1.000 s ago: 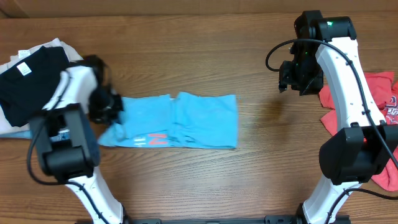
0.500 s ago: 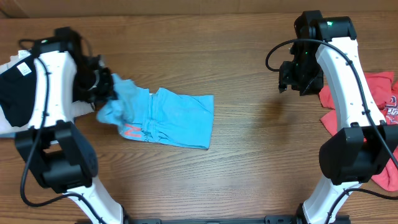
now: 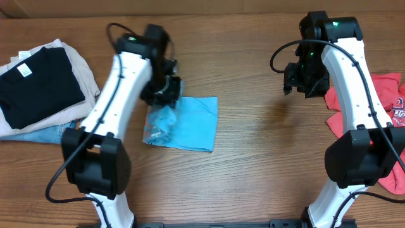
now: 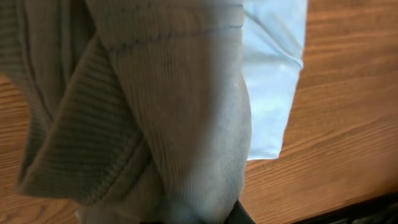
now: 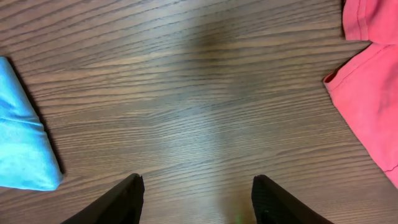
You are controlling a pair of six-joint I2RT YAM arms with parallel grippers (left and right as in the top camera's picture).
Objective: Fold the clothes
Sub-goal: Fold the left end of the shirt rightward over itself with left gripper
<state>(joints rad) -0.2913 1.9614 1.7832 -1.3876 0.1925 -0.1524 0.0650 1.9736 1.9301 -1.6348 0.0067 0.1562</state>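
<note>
1. The light blue short-sleeved T-shirt (image 3: 193, 123) lies on the brown wood-grain worktop (image 3: 253, 171), a little left of centre. Its right part is flat and roughly rectangular. Its left part is bunched and raised under the left arm.
2. The left pincer (image 3: 166, 95) sits at the upper left edge of that shirt. In the left wrist view, shadowed cloth with a ribbed knit collar (image 4: 93, 155) hangs right before the lens and gathers toward the bottom centre. The fingers are almost wholly hidden there. The pincer looks closed on this fold of the shirt, which it holds off the wood.
3. Behind the raised cloth, a flat pale blue panel of the same shirt (image 4: 273, 81) rests on the worktop.
4. The right pincer (image 5: 199, 202) hangs above bare wood with its two dark fingers (image 5: 134, 199) spread wide, gripping nothing. In the overhead view it is at (image 3: 297, 82), well apart from the blue shirt.
5. The red crumpled T-shirt (image 3: 389, 101) lies at the right edge of the worktop, beside the right arm. Its hem shows at the right of the right wrist view (image 5: 373, 81), and a corner of the blue shirt (image 5: 22, 155) shows at the left.
6. At the far left sits a stack of folded clothes: a black garment (image 3: 35, 88) on a beige one (image 3: 82, 73), with pale blue cloth (image 3: 44, 134) beneath.
</note>
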